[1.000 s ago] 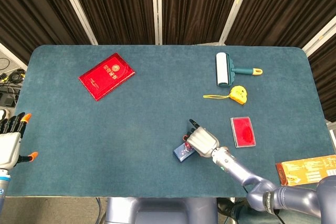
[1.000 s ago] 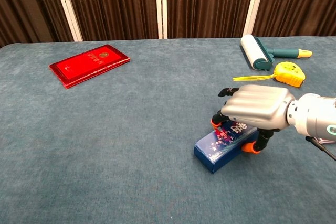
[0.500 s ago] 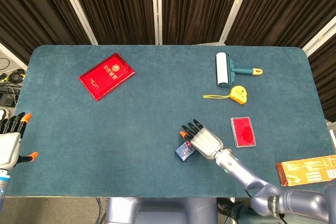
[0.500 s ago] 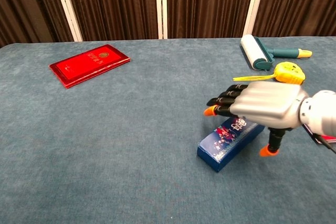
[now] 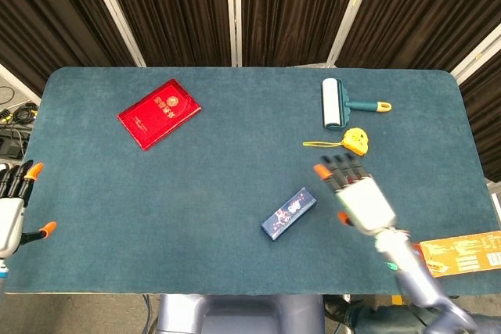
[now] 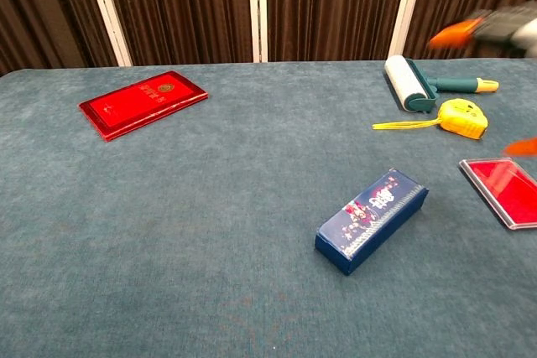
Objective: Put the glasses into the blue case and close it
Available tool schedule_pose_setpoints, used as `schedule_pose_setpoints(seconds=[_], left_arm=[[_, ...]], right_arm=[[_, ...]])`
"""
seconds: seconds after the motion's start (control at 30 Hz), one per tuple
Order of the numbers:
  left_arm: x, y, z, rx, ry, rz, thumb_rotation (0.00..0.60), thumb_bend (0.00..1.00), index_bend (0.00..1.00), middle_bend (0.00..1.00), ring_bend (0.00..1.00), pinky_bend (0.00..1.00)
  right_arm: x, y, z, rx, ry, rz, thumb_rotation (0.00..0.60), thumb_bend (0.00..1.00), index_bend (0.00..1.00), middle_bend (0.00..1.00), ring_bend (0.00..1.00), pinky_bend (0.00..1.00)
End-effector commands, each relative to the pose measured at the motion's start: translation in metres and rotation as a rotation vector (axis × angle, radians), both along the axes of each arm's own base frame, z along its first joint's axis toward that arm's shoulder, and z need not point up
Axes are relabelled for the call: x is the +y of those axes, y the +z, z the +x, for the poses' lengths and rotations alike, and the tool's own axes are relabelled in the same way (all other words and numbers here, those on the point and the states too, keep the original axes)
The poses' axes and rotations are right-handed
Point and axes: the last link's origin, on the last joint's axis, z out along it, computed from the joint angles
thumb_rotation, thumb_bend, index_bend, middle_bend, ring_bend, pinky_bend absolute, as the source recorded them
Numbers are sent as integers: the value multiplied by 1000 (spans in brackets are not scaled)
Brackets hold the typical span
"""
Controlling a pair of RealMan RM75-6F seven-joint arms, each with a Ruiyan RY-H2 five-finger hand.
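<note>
**Right hand lifts clear of the closed blue case**

The blue case (image 6: 372,220) lies shut on the counter (image 5: 196,185), slantwise, right of centre and toward the near edge. One second ago the right hand (image 5: 356,197) was pressed down over the case, fingers curled around its far end; half a second ago the fingers were extended above it. Now the hand is raised and drawn off to the right, released and grasping nothing, with its fingers spread (in the chest view only blurred orange fingertips (image 6: 454,33) show at the upper right, a sign of fast motion). The case has turned slightly and sits a little further right than a second ago. The red card (image 6: 502,191), hidden under the hand in the head view, shows uncovered in the chest view.

The left hand (image 5: 14,209) hangs at the left edge of the counter, fingers apart, holding nothing, as in the earlier frames.

No glasses are visible anywhere on the counter; judged from this and the shut lid, they are probably already inside, and the closing press appears finished (the contents cannot be confirmed). The red booklet (image 5: 159,113), lint roller (image 5: 334,102) and yellow tape measure (image 5: 356,140) are unmoved.
</note>
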Motion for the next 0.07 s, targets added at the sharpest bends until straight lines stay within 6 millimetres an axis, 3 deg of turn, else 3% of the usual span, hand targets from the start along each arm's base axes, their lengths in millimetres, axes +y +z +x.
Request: schedule_pose_setpoints(seconds=[0.03, 0.07], left_arm=[[-3, 2, 0, -12, -34, 20, 600, 0, 0, 0, 0, 0], [-4, 2, 0, -15, -38, 19, 600, 0, 0, 0, 0, 0]], right_arm=[[28, 39, -41, -131, -69, -92, 600, 0, 0, 0, 0, 0], [30, 41, -46, -143, -76, -102, 600, 0, 0, 0, 0, 0]])
